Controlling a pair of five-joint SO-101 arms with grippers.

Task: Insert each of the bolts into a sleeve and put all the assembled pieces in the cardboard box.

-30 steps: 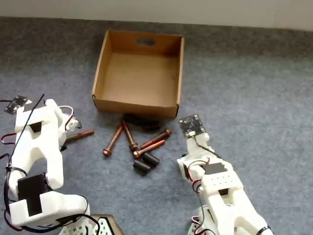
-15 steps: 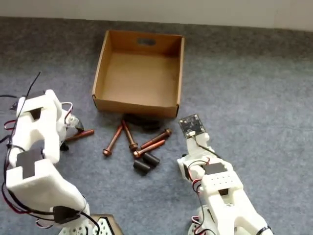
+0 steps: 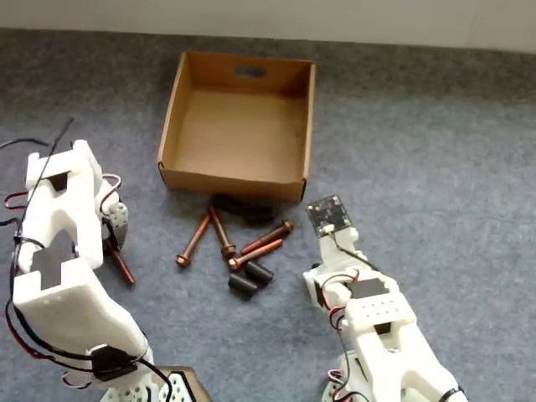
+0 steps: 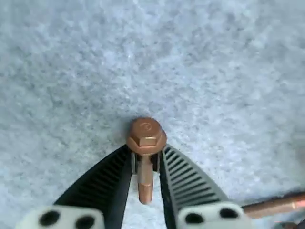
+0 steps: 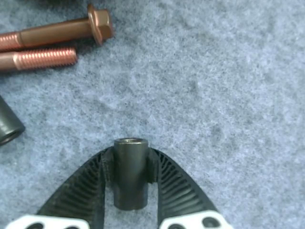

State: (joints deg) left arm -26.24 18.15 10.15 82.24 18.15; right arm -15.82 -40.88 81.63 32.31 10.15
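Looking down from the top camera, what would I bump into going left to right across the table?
The left arm → the bolt it holds → the heap of loose bolts → the right arm.

High view, lower left: left arm (image 3: 59, 243) covers upper part of held bolt (image 3: 124, 266). Centre: sleeves (image 3: 243, 208) in shadow at box (image 3: 234, 182) front, count unclear. R wrist: long bolt (image 5: 52, 31), threaded bolt (image 5: 38, 59), loose sleeve (image 5: 7, 126) cut by frame edge; right claw (image 5: 129, 160) hides held sleeve (image 5: 128, 191) flanks. L wrist: spare bolt (image 4: 274, 205) cut too.
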